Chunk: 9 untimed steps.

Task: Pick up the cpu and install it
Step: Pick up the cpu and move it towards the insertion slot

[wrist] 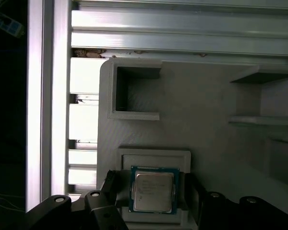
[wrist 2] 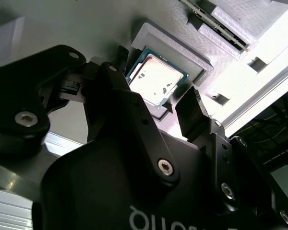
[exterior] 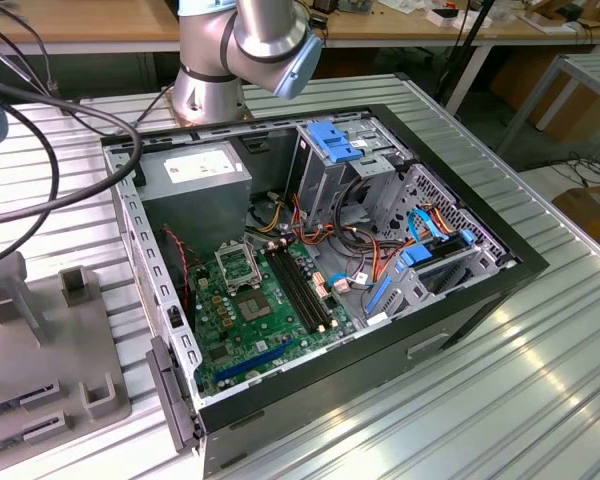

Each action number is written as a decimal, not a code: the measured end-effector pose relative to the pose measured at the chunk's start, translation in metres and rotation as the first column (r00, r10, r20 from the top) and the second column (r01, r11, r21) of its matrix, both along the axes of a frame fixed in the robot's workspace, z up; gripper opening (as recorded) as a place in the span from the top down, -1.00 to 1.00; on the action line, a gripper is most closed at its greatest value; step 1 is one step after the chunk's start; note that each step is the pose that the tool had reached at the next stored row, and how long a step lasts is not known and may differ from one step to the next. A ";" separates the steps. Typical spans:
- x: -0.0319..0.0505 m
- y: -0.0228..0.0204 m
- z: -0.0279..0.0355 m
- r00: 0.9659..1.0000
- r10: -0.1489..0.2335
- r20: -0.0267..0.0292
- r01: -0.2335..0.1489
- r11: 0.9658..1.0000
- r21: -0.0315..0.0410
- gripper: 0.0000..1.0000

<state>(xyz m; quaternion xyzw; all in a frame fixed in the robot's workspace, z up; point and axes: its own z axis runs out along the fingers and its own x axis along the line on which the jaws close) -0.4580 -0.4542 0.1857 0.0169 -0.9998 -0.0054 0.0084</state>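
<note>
Grey printed plastic below me: the tray carries a raised square nest, and the cpu lies flat in it, silvery lid up, with a thin green edge showing round the lid. In the first wrist view my gripper hangs over the nest with the fingers spread, one on each side of the chip and apart from its edges — nothing is pinched. The second wrist view shows the same straddle from a slant. The chip is not yet lifted. In the exterior view the green motherboard sits inside the open computer case, well apart from this tray. Step in hand, as I judge it: the grasp. To do it well I want the chip centred between the pads, so both meet opposite edges at the same moment and nothing skews it in the nest. I want the tips low enough to catch the board edge rather than the lid's rim — and clear of the nest walls. A gentle, level closure seems right, since the part is thin and its underside is delicate.
</note>
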 end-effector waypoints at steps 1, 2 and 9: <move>0.0003 0.0001 0.0001 1.000 0.000 0.000 0.000 1.000 0.000 -0.35; 0.0005 0.0003 0.0000 1.000 0.000 0.000 0.000 1.000 0.000 -0.35; 0.0005 0.0001 0.0007 1.000 0.000 0.000 0.000 1.000 0.000 -0.35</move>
